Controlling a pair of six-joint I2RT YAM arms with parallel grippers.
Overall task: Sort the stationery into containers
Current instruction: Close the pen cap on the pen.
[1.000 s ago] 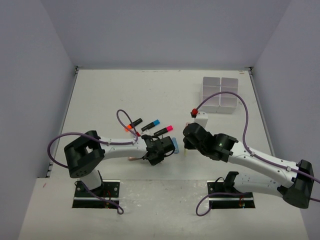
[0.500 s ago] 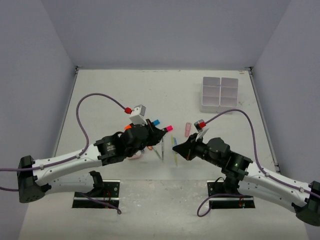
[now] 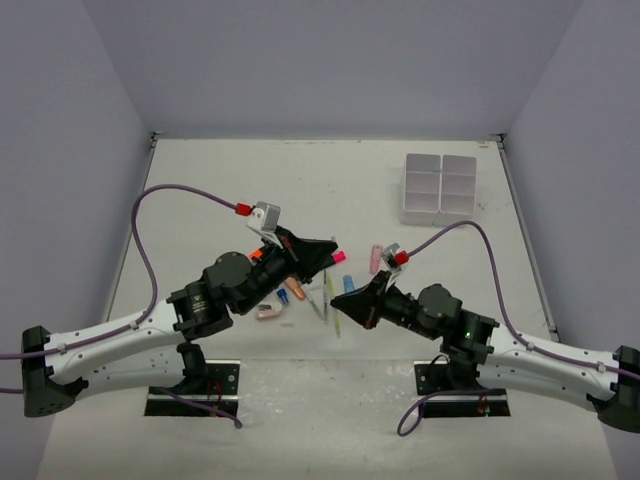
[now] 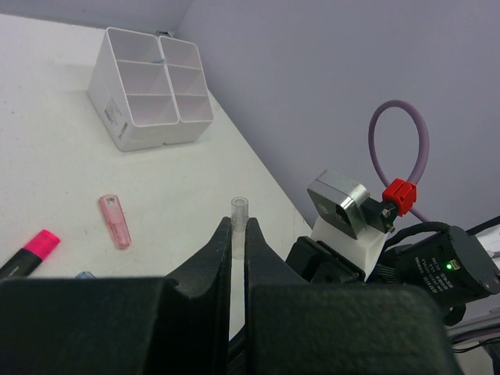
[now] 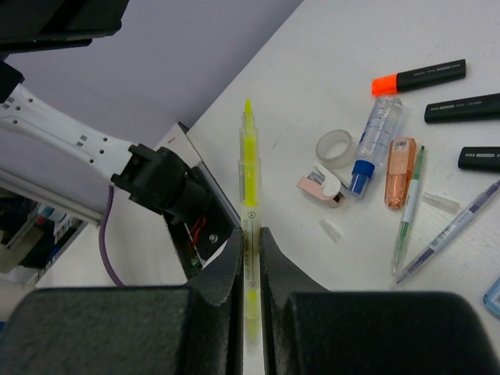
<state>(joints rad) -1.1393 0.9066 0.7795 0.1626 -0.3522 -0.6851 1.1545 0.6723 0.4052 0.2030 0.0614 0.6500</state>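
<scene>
My left gripper (image 3: 329, 251) (image 4: 238, 228) is shut on a small clear pen cap (image 4: 238, 209) that sticks out past its tips, raised above the table. My right gripper (image 3: 336, 298) (image 5: 249, 234) is shut on a thin yellow highlighter pen (image 5: 249, 176) (image 3: 337, 320), its tip pointing up and towards the back. The two grippers are close together over the scattered stationery: an orange-capped highlighter (image 5: 418, 76), a tape roll (image 5: 336, 147), a copper piece (image 5: 401, 162), a pink piece (image 5: 323, 186). The white six-compartment organiser (image 3: 405, 197) (image 4: 109, 94) stands at the far right.
On the table lie a pink-capped highlighter (image 3: 340, 257), a pink piece (image 3: 376, 258) (image 4: 115, 221), a blue piece (image 3: 348, 284), a green pen (image 5: 408, 209), a purple pen (image 5: 453, 230) and a blue-capped clear tube (image 5: 375, 144). Walls enclose the table on three sides.
The left arm has swung far out from a folded pose. Over the last half second the right gripper carried the yellow pen leftwards and the left gripper moved slightly towards the back.
</scene>
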